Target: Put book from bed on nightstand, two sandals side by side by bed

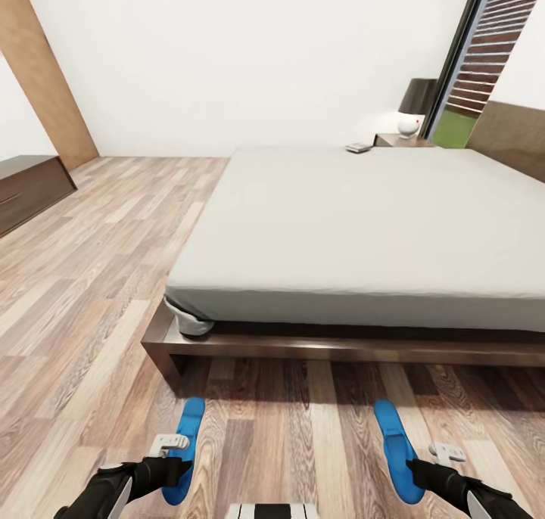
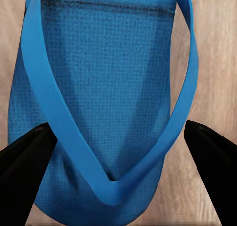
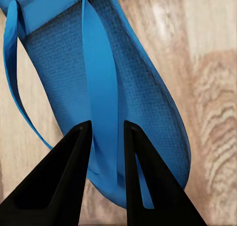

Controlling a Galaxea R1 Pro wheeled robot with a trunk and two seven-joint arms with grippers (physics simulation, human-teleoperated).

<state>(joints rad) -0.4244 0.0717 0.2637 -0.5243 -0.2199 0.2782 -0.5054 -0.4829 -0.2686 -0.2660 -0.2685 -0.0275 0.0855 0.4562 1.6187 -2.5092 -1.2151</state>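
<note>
Two bright blue sandals lie on the wood floor in front of the bed's foot, the left sandal [image 1: 184,445] and the right sandal [image 1: 395,447] well apart. My left gripper [image 1: 180,467] is open, its fingers [image 2: 24,171] straddling the left sandal's strap [image 2: 59,112]. On the right sandal's strap [image 3: 101,97] my right gripper [image 3: 107,152] is shut; I cannot tell whether that sandal is off the floor. The bed [image 1: 356,231] has a pale mattress on a dark frame. The book [image 1: 357,147] rests at the mattress's far edge, beside the nightstand [image 1: 393,138].
A lamp [image 1: 415,107] with a dark shade stands on the nightstand by the tall window [image 1: 463,57]. A long low dark chest of drawers [image 1: 26,190] and a brown door [image 1: 42,73] are at the left. Open plank floor [image 1: 98,277] runs along the bed's left side.
</note>
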